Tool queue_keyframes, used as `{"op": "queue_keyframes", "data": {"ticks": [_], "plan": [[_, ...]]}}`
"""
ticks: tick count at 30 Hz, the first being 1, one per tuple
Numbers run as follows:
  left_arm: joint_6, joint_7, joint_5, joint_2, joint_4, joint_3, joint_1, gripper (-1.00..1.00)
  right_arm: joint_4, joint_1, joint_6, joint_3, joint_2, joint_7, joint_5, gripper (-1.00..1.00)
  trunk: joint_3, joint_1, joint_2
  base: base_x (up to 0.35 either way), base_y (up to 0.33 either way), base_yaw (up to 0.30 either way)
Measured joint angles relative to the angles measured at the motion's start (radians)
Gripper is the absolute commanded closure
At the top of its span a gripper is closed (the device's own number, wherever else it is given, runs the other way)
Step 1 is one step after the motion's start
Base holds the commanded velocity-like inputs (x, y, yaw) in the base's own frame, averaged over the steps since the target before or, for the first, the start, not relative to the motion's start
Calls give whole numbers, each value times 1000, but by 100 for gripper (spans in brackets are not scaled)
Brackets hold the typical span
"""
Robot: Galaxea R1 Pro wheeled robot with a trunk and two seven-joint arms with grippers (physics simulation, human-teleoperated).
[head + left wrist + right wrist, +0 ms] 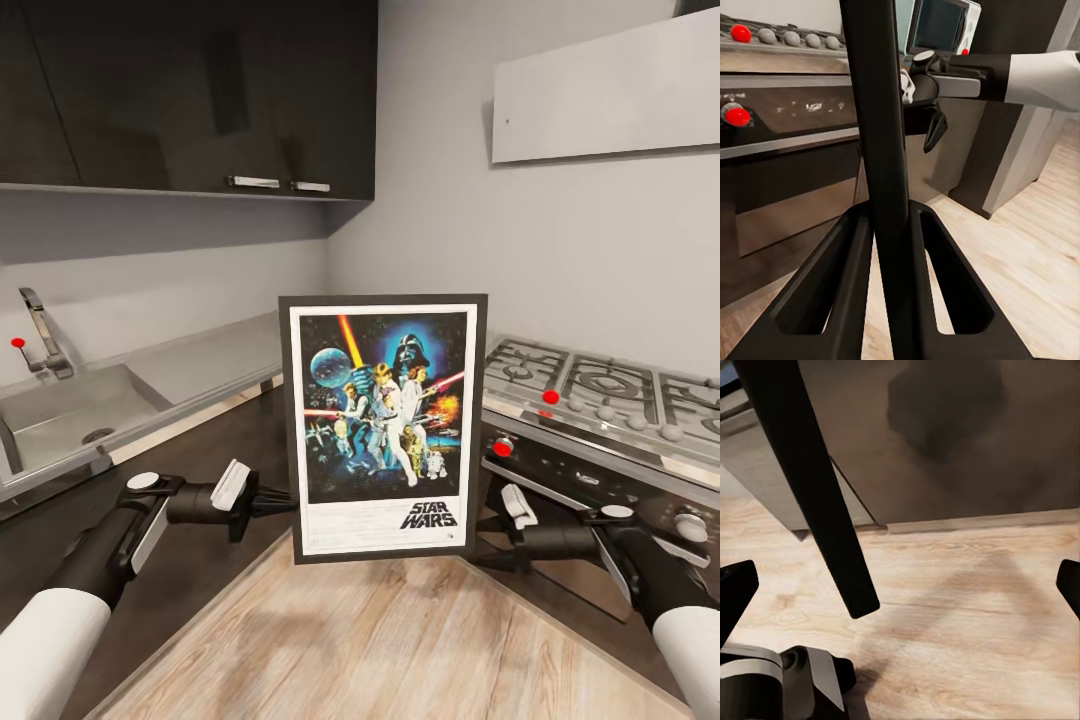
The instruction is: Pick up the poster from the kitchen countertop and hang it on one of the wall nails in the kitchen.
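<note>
I am holding the poster [383, 428] up in the air, right in the middle of the head view. It stands upright, and I can read "STAR WARS" near its bottom. It is above the wooden floor [380, 640], off the kitchen countertop [215, 450], which runs light grey at about nine o'clock from the poster.

My left gripper [285, 503] is clenched on the poster's left edge, near the bottom corner. In the left wrist view the black frame edge [881, 150] runs straight between my two fingers [825, 292], and they press on it from both sides.

My right gripper [488, 548] sits at about four o'clock from the poster, just beside its lower right corner. It is let go and spread wide. In the right wrist view its two fingertips [735, 589] sit far apart, and the poster edge [817, 487] hangs between them without touching either one.

The sink [70, 410] with its tap is at ten o'clock. The silver gas hob [610, 385] with red knobs is at three o'clock. Dark cupboards [190, 90] hang at twelve o'clock.
</note>
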Motion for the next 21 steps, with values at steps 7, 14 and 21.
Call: {"op": "queue_keyframes", "data": {"ticks": [7,14,21], "plan": [[0,0,0,1,0,1,0,100,-2,0,0,-1,5,0,0,-100,0,0,0,0,0,0],[0,0,0,1,0,2,0,100,-2,0,0,-1,6,0,-2,-100,0,0,0,0,0,0],[0,0,0,1,0,2,0,100,-2,0,-2,-1,6,0,-3,-100,0,0,0,0,0,0]]}}
